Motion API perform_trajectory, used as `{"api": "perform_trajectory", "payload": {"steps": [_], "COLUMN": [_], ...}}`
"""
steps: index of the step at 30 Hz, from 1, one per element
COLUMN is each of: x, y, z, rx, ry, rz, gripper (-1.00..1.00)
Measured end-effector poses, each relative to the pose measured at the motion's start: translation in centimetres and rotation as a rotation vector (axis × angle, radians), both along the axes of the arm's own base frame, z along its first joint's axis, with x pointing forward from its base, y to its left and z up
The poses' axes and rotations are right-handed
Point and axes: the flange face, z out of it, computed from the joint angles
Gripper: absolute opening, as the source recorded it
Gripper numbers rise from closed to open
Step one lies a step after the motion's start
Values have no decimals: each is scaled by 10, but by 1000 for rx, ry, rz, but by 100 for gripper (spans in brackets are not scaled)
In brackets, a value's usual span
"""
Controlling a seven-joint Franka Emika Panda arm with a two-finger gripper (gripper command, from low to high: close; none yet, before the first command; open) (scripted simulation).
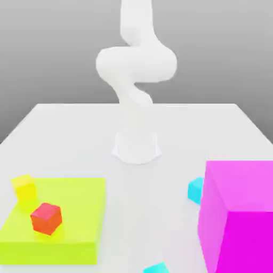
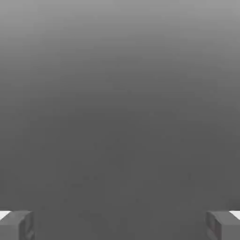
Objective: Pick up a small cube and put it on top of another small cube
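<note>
A small cyan cube rests on the white table, partly hidden behind the magenta block's left edge. The top of a second cyan piece pokes in at the exterior view's lower edge. The small red cube sits on a flat lime slab at the exterior view's left. In the hand view my gripper is open, its grey fingertips far apart with nothing between them, facing plain grey background. The white arm rises from its base and leaves the exterior view at the top.
A big magenta block stands at the exterior view's right. A small yellow cube sits at the lime slab's far left corner. The arm's round base stands mid-table.
</note>
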Motion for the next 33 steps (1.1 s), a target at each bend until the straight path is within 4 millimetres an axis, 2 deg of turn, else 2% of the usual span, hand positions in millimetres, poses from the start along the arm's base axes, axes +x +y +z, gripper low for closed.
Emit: {"api": "perform_trajectory", "payload": {"steps": [4,8,12,16,24,29,33], "x": [48,88,119,142,162,161,156], "y": [6,8,8,7,9,18,30], "z": [-53,-110,-172,-235,-358,-426,-471], "rx": [11,28,54,89,198,295,390], "ry": [96,180,255,326,455,534,597], "rz": [-142,-271,-390,-504,-717,-844,-947], "gripper": [0,0,0,0,0,0,0]}}
